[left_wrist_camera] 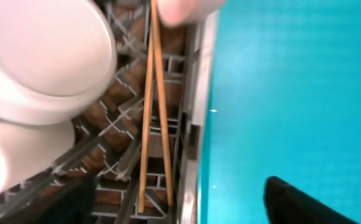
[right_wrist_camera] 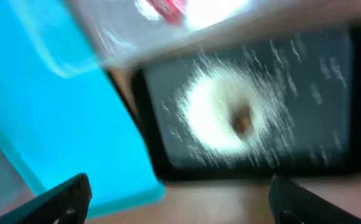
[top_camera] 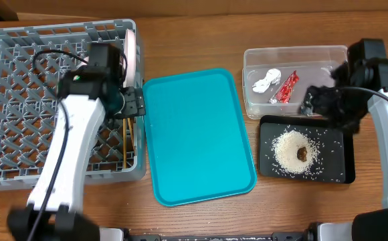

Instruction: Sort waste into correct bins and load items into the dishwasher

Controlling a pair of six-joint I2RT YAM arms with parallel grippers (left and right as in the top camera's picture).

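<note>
Hovering at the left edge of the teal tray (top_camera: 197, 137) with left hand (top_camera: 135, 104) spread, beside chopsticks (top_camera: 126, 140) lying in the grey rack (top_camera: 20, 100) left of that tray. Hovering right of the tray with right hand (top_camera: 318, 100) released, near clear tub (top_camera: 294, 52) holding wrapper (top_camera: 286, 87) and tissue (top_camera: 266, 80), black tray (top_camera: 334, 157) bearing rice (top_camera: 287, 148) and lump (top_camera: 302, 153).

Grey plastic rack (top_camera: 20, 100); thin wooden chopsticks (left_wrist_camera: 154, 118); glossy white plate (left_wrist_camera: 43, 56).

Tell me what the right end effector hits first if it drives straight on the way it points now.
Probably the white rice heap with its brown lump on the black tray: the right end effector aims there in its wrist view. The picture is blurred, so depth is uncertain.
</note>
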